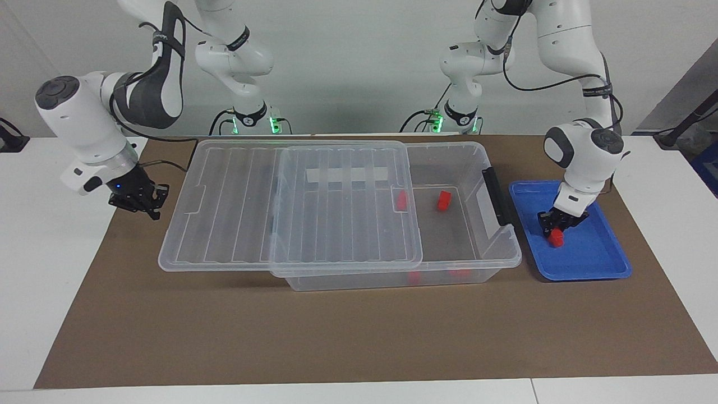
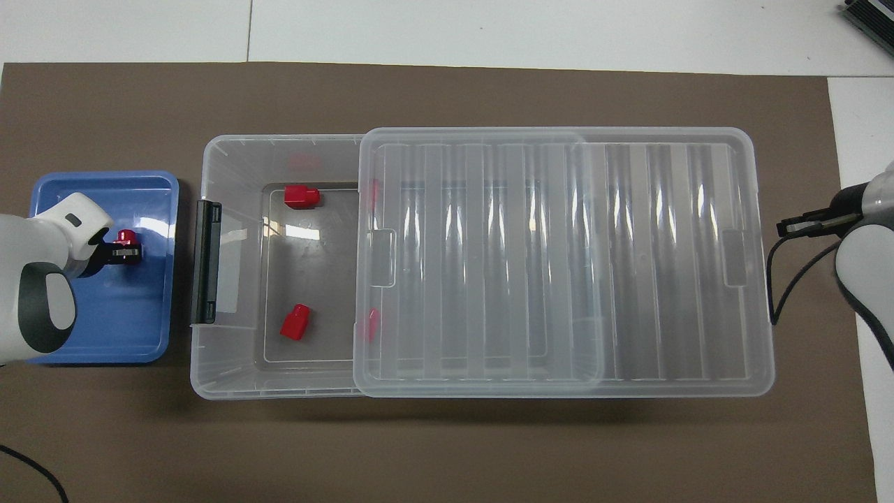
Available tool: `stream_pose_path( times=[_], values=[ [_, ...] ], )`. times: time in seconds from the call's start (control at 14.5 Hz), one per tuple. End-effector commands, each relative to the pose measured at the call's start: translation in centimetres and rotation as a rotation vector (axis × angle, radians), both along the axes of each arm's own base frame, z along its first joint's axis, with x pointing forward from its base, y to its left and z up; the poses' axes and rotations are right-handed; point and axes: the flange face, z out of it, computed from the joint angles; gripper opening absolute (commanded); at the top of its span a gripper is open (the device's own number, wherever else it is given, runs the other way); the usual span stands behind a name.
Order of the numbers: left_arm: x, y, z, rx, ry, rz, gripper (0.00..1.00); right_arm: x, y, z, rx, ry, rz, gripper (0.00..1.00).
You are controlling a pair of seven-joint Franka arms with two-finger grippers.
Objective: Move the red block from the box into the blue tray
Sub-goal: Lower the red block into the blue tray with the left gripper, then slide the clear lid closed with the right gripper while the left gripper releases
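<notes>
The blue tray point(image 1: 583, 261) lies at the left arm's end of the table, beside the box's black handle; it also shows in the overhead view point(image 2: 112, 328). My left gripper point(image 1: 555, 229) is low in the tray, shut on a red block point(image 1: 556, 238) that sits at or just above the tray floor point(image 2: 126, 239). The clear box point(image 1: 493, 247) has its lid point(image 1: 291, 207) slid toward the right arm's end, which leaves the handle end open. Four more red blocks point(image 2: 302, 196) point(image 2: 296, 322) lie inside. My right gripper point(image 1: 137, 199) waits off the lid's end.
The black handle point(image 1: 498, 196) of the box stands between the box's open part and the tray. The brown mat point(image 1: 336, 336) covers the table. A white tape strip point(image 1: 348, 175) shows under the lid.
</notes>
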Motion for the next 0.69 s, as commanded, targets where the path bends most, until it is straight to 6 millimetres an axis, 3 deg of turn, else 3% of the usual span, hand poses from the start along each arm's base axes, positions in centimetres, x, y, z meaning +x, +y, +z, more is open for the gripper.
stream_pose_path(
  times=[0.0,0.07,0.21,0.62],
  values=[
    [0.1,-0.1,-1.4,-0.002,-0.010,0.010,0.00,0.1,1.0,-0.3,0.022,-0.019,0.024,0.00],
    [0.0,-0.1,-1.5,-0.003,-0.007,0.008,0.23,0.1,1.3,-0.3,0.027,-0.018,0.025,0.00],
    [0.0,-0.1,-1.6,-0.001,-0.004,0.001,1.00,0.3,1.9,-0.3,0.047,-0.023,0.024,0.00],
    [0.0,-0.1,-1.5,-0.001,-0.005,0.001,1.00,0.8,4.6,-0.3,0.050,-0.031,0.048,0.00]
  ],
)
